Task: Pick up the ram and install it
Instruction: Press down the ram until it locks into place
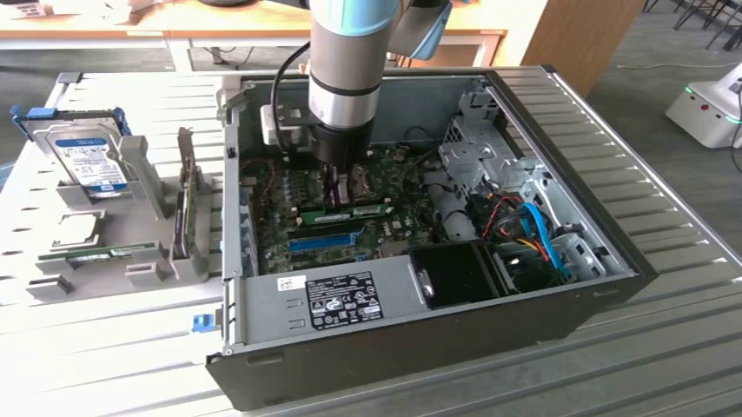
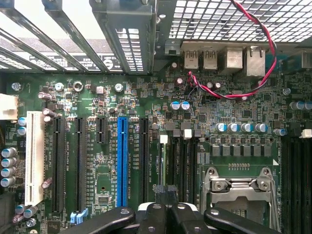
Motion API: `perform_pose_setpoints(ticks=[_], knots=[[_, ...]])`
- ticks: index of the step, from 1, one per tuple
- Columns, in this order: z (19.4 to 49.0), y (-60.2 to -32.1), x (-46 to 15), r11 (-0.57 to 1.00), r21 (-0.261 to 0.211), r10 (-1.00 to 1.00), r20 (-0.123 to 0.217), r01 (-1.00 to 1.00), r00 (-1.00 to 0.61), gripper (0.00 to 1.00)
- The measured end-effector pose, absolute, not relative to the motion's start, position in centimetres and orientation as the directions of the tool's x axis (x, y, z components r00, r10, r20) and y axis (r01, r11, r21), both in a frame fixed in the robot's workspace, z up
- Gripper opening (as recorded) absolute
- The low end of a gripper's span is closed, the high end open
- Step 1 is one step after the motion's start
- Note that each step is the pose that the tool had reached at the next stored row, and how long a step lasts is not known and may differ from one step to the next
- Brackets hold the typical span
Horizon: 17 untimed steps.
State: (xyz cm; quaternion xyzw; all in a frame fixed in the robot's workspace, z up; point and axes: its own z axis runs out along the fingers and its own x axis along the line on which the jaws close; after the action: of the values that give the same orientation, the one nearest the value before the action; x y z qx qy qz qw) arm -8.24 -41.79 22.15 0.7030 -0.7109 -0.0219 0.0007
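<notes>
The ram [image 1: 351, 211], a green stick with a white label, stands on edge in a slot on the motherboard [image 2: 97, 185] inside the open computer case [image 1: 383, 347]. My gripper [image 1: 340, 198] reaches straight down into the case. Its dark fingers [image 2: 161, 214] are shut together, and their tips sit at the top edge of the ram near its middle. I cannot tell whether they pinch it or only rest on it. In the wrist view the black memory slots [image 2: 181, 161] run away from the fingertips, beside the blue slot [image 2: 122, 161].
A grey fixture [image 1: 139, 217] at the exterior view's left holds a hard drive [image 1: 87, 161], an upright card [image 1: 183, 217] and another green stick [image 1: 110, 254]. The case walls, drive cage [image 1: 475, 152], and blue cables [image 1: 545, 234] stand clear of the gripper; the CPU socket [image 2: 239, 190] is near it.
</notes>
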Motion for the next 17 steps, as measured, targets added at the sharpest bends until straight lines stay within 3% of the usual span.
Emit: perform_pose_setpoints(ticks=[17], knots=[[24.3,-41.8,-8.2,0.011,0.032,-0.999,-0.03,-0.999,-0.012,0.1]])
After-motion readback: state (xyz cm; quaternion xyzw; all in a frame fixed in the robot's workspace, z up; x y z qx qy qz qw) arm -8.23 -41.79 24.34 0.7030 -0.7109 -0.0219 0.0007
